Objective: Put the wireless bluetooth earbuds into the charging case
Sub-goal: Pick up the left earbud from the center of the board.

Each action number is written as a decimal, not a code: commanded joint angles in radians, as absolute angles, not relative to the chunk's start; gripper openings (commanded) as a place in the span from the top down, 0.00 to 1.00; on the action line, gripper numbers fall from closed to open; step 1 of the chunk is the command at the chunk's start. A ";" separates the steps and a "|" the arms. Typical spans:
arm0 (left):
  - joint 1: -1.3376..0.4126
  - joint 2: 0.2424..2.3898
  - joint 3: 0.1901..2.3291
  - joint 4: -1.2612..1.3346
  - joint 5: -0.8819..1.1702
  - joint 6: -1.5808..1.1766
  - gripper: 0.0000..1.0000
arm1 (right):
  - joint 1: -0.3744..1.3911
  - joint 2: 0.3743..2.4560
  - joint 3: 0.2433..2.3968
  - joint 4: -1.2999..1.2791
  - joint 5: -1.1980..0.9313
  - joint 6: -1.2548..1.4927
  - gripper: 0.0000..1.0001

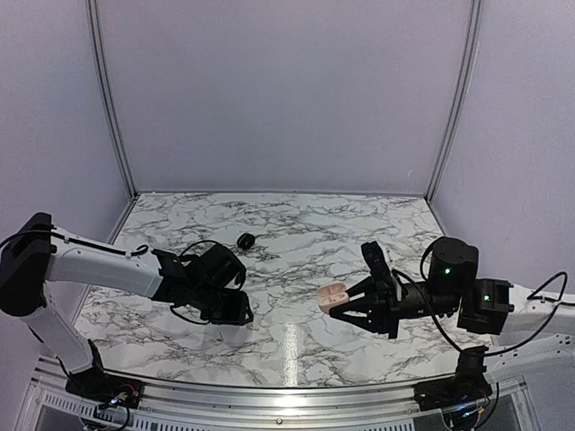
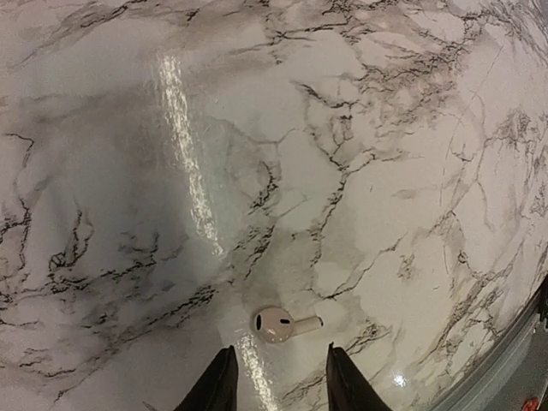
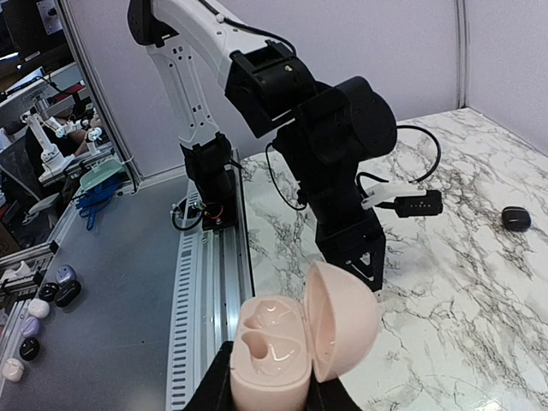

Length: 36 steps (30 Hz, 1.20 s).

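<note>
One pale cream earbud (image 2: 278, 325) with a short stem lies flat on the marble table (image 2: 360, 154). It sits just ahead of my left gripper (image 2: 281, 387), whose dark fingertips (image 2: 219, 384) stand apart on either side of it, open and not touching it. In the top view the left gripper (image 1: 235, 310) points down at the table and hides the earbud. My right gripper (image 3: 270, 392) is shut on the pinkish charging case (image 3: 270, 351), held above the table with its lid swung open to the right. Both wells are empty. The top view shows the case (image 1: 333, 294) at the right gripper (image 1: 346, 305).
A small black round puck (image 1: 245, 240) lies at the back of the table, also visible from the right wrist as a puck (image 3: 515, 217). A metal rail (image 3: 210, 282) runs along the near table edge. The left arm (image 3: 334, 145) stands opposite the case. White walls enclose the table.
</note>
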State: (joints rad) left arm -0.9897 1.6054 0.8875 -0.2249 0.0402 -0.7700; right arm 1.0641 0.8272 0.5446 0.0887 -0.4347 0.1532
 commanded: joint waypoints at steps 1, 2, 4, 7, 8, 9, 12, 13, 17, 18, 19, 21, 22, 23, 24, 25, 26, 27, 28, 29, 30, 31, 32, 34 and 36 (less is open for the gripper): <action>-1.000 1.677 0.922 -0.188 0.036 -0.816 0.65 | 1.072 0.815 0.546 0.075 -0.418 0.160 1.00; -1.000 1.689 0.929 -0.187 0.038 -0.816 0.66 | 1.072 0.811 0.546 0.071 -0.415 0.160 1.00; -1.002 1.715 0.941 -0.187 0.040 -0.816 0.67 | 1.072 0.805 0.544 0.066 -0.410 0.161 1.00; -1.003 1.740 0.955 -0.185 0.032 -0.811 0.69 | 1.072 0.801 0.541 0.067 -0.408 0.163 1.00; -1.003 1.748 0.960 -0.186 0.028 -0.806 0.70 | 1.072 0.802 0.540 0.068 -0.408 0.163 1.00; -1.003 1.754 0.965 -0.186 0.018 -0.806 0.71 | 1.071 0.803 0.540 0.069 -0.408 0.164 1.00; -1.005 1.772 0.972 -0.186 0.023 -0.797 0.75 | 1.072 0.807 0.546 0.062 -0.410 0.159 1.00; -1.006 1.776 0.973 -0.186 0.024 -0.794 0.76 | 1.072 0.807 0.547 0.059 -0.409 0.157 1.00; -1.007 1.776 0.972 -0.186 0.030 -0.778 0.79 | 1.071 0.808 0.547 0.060 -0.410 0.156 1.00; -1.009 1.776 0.973 -0.186 0.033 -0.772 0.79 | 1.072 0.810 0.548 0.060 -0.410 0.156 1.00; -1.010 1.777 0.975 -0.187 0.040 -0.761 0.78 | 1.072 0.811 0.548 0.061 -0.411 0.156 1.00; -1.017 1.778 0.976 -0.193 0.040 -0.744 0.75 | 1.072 0.811 0.550 0.060 -0.411 0.156 1.00; -1.020 1.778 0.976 -0.199 0.037 -0.738 0.73 | 1.072 0.811 0.550 0.060 -0.411 0.156 1.00; -1.025 1.777 0.977 -0.206 0.031 -0.733 0.71 | 1.072 0.811 0.551 0.059 -0.411 0.156 1.00; -1.029 1.778 0.976 -0.212 0.027 -0.732 0.71 | 1.072 0.813 0.551 0.059 -0.411 0.156 1.00; -1.032 1.779 0.975 -0.214 0.026 -0.732 0.71 | 1.071 0.813 0.551 0.060 -0.411 0.156 1.00; -1.036 1.780 0.974 -0.215 0.025 -0.732 0.71 | 1.072 0.814 0.551 0.060 -0.411 0.157 1.00; -1.040 1.783 0.976 -0.216 0.022 -0.730 0.72 | 1.072 0.816 0.551 0.060 -0.410 0.157 1.00; -1.043 1.787 0.982 -0.218 0.018 -0.727 0.73 | 1.071 0.817 0.552 0.060 -0.411 0.156 1.00; -1.046 1.792 0.987 -0.223 0.013 -0.724 0.74 | 1.071 0.819 0.553 0.060 -0.412 0.156 1.00; -1.050 1.796 0.996 -0.233 0.007 -0.718 0.75 | 1.072 0.820 0.554 0.059 -0.412 0.155 1.00; -1.053 1.800 1.004 -0.242 0.006 -0.714 0.76 | 1.072 0.821 0.555 0.058 -0.413 0.154 1.00; -1.055 1.803 1.010 -0.246 0.006 -0.708 0.76 | 1.071 0.821 0.555 0.058 -0.413 0.155 1.00; -1.060 1.807 1.020 -0.255 -0.026 -0.699 0.78 | 1.072 0.821 0.555 0.058 -0.412 0.154 1.00; -1.060 1.806 1.026 -0.260 -0.039 -0.689 0.80 | 1.072 0.822 0.555 0.060 -0.411 0.155 1.00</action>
